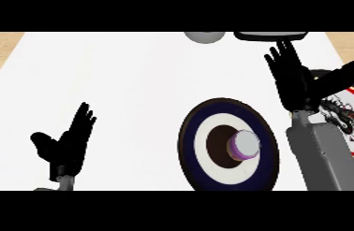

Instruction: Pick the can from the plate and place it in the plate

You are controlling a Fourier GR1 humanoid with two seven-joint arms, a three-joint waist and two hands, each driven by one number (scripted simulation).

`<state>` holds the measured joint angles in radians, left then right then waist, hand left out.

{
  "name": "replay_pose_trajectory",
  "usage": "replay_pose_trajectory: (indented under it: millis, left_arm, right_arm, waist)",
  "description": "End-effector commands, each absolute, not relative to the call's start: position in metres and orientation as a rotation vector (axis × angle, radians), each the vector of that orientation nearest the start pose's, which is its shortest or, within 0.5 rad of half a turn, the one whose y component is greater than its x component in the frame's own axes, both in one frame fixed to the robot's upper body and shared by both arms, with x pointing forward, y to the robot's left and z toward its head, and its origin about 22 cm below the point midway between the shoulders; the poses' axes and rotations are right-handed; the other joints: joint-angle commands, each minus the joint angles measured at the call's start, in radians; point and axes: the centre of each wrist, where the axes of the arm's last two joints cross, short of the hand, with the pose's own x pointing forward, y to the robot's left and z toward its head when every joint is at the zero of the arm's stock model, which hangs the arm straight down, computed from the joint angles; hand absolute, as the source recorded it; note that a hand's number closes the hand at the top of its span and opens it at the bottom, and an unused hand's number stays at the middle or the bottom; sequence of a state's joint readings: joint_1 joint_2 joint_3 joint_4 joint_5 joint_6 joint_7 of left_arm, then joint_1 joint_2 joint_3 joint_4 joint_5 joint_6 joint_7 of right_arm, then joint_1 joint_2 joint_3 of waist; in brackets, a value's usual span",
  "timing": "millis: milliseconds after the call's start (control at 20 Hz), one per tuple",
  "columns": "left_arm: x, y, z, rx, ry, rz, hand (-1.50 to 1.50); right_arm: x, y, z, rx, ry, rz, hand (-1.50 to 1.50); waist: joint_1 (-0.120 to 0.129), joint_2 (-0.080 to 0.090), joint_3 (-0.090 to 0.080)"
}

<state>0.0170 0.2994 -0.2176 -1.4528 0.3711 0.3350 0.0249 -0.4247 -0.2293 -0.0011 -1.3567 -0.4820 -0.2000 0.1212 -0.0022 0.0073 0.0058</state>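
Both of my hands are up and holding nothing. My right hand [291, 80] stands with fingers straight and spread, pointing away from me, up and to the right of the dark-rimmed plate [200, 132]; its grey forearm [321, 155] runs down just beside that plate's right rim. My left hand [68, 143] rests well to the left of the plate, fingers straight and together, thumb out to the side.

I count one can [245, 145], and it stands in this plate, slightly right of the brown centre disc, its pale lid facing up with a purple band below. The plate itself has a dark blue rim and a white ring around the brown middle.

To the right of my right forearm, a second plate [339, 111] with a red and black pattern shows only partly. Far beyond the dark-rimmed plate, at the counter's [124, 75] far edge, sit one grey rounded object [205, 37] and one dark-rimmed object [271, 36], both cut off.
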Motion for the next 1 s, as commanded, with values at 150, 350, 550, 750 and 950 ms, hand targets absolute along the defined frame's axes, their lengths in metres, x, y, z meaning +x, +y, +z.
replay_pose_trajectory:
  millis: [150, 350, 550, 750, 950]
  left_arm:
    - [0.221, 0.273, -0.040, 0.161, -1.210, 0.113, 0.00]
    - [0.209, 0.268, -0.043, 0.125, -1.210, 0.099, 0.00]
    - [0.203, 0.264, -0.046, 0.083, -1.182, 0.096, 0.00]
    - [0.213, 0.260, -0.039, 0.066, -1.180, 0.041, 0.00]
    - [0.231, 0.254, -0.031, 0.037, -1.187, 0.038, 0.00]
  right_arm:
    - [0.317, -0.297, 0.133, -0.308, -1.809, -0.207, 1.50]
    - [0.287, -0.384, 0.105, -0.950, -1.585, -0.043, 1.50]
    - [0.251, -0.359, 0.093, -1.061, -1.709, -0.312, -1.50]
    - [0.198, -0.320, 0.093, -1.039, -1.778, -0.326, -1.50]
    - [0.159, -0.296, 0.099, -1.034, -1.697, -0.217, -1.50]
  waist:
    - [-0.055, -0.023, -0.010]
    - [-0.139, -0.015, -0.023]
    - [-0.112, -0.029, -0.011]
    - [-0.065, -0.019, -0.009]
    - [-0.044, -0.012, -0.010]
